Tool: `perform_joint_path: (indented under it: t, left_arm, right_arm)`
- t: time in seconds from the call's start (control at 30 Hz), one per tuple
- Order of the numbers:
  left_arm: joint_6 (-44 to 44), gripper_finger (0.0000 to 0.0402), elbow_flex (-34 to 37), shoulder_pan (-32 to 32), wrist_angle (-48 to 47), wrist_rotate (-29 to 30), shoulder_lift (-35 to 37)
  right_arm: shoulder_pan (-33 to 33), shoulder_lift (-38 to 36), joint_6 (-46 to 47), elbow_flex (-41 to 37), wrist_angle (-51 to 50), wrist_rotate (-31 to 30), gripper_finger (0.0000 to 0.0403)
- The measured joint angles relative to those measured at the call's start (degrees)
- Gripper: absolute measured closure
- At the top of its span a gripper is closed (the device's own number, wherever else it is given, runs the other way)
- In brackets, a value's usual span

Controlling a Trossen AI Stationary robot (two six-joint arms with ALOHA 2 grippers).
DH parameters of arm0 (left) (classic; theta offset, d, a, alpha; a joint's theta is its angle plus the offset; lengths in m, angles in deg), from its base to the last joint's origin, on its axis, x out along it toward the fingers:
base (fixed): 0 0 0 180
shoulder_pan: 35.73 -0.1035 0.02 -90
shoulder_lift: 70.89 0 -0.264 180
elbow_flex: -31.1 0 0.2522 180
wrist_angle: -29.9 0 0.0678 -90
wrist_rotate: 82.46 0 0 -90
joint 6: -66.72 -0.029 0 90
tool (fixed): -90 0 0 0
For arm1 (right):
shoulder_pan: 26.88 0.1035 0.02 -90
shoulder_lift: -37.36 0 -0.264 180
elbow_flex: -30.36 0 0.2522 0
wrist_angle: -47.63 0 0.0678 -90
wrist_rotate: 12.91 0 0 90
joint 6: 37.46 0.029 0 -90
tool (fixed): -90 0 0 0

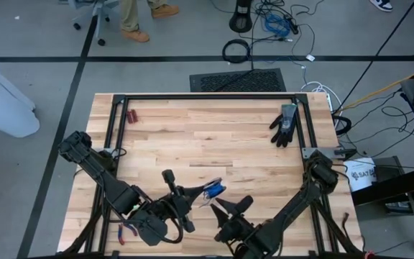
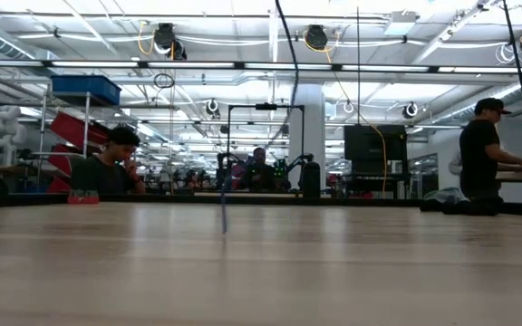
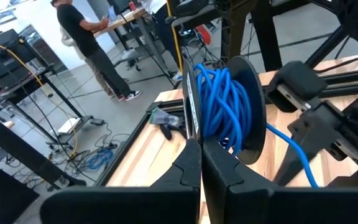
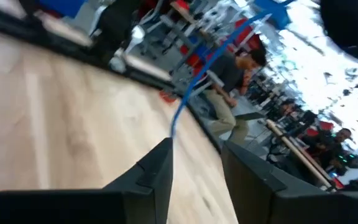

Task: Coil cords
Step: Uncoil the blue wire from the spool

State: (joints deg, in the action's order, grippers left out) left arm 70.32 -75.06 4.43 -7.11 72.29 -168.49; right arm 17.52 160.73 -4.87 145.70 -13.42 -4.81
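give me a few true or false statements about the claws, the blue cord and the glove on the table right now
1. The left claw is shut on a dark spool wound with blue cord. True.
2. The right claw is clamped tight on the cord. False: its fingers stand apart, and the cord's loose end hangs just beyond them.
3. The black glove lies near the table's far right corner, away from both claws. True.
4. The glove sits between the two claws. False: both claws are at the near edge, the glove far from them.
5. All the cord is wound on the spool. False: a strand trails off it.
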Motion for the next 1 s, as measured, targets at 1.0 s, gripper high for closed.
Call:
perform_joint_path:
  t: [1.0]
  left_arm:
    - [-1.4, 0.0398, 0.0, 1.2, 1.8, 0.0, 0.0]
  right_arm:
    - [8.2, -9.3, -48.3, 0.0, 36.6, 60.3, 0.0287]
